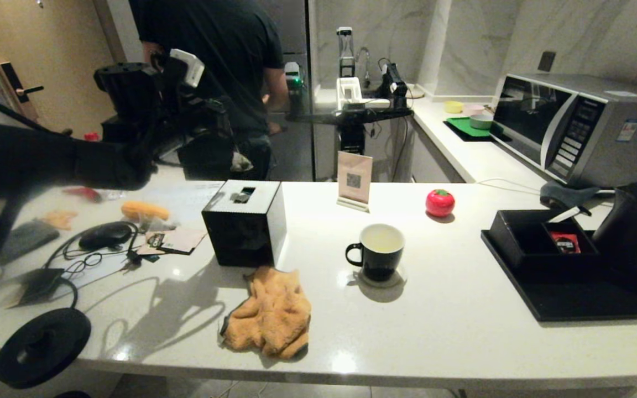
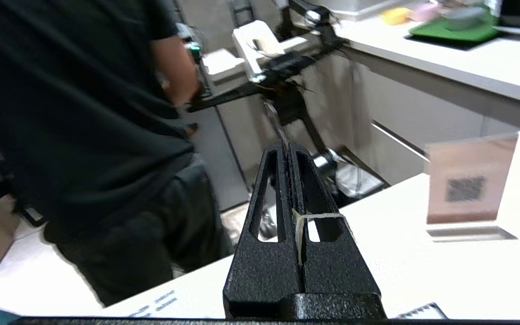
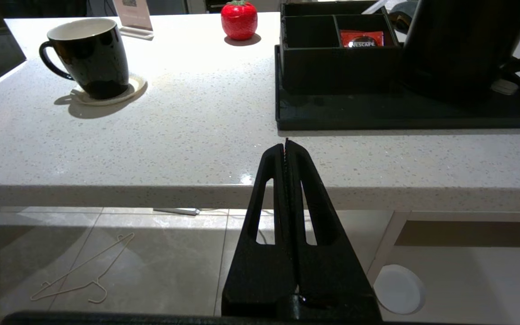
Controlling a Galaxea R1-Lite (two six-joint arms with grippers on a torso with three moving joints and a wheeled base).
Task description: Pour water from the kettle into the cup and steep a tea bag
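Observation:
My left gripper (image 2: 288,146) is raised above the counter's back left, behind the black tissue box. It is shut on the tea bag's thin white string (image 2: 321,216), which loops over one finger. In the head view a small pale pouch, the tea bag (image 1: 240,162), hangs at the left gripper (image 1: 231,155). The black cup (image 1: 378,257) stands on a coaster mid-counter, its inside pale; I cannot tell whether water is in it. The black kettle (image 1: 636,237) stands on the tray at the right. My right gripper (image 3: 286,144) is shut and empty, low before the counter's front edge, with the cup (image 3: 89,56) and kettle (image 3: 458,45) ahead.
The black tissue box (image 1: 245,221) and an orange cloth (image 1: 271,318) lie left of the cup. A sign (image 1: 354,179) and a red tomato-shaped thing (image 1: 440,202) stand behind it. The black tray (image 1: 573,301) holds a box with a red sachet (image 1: 564,241). A person (image 1: 213,55) stands behind the counter.

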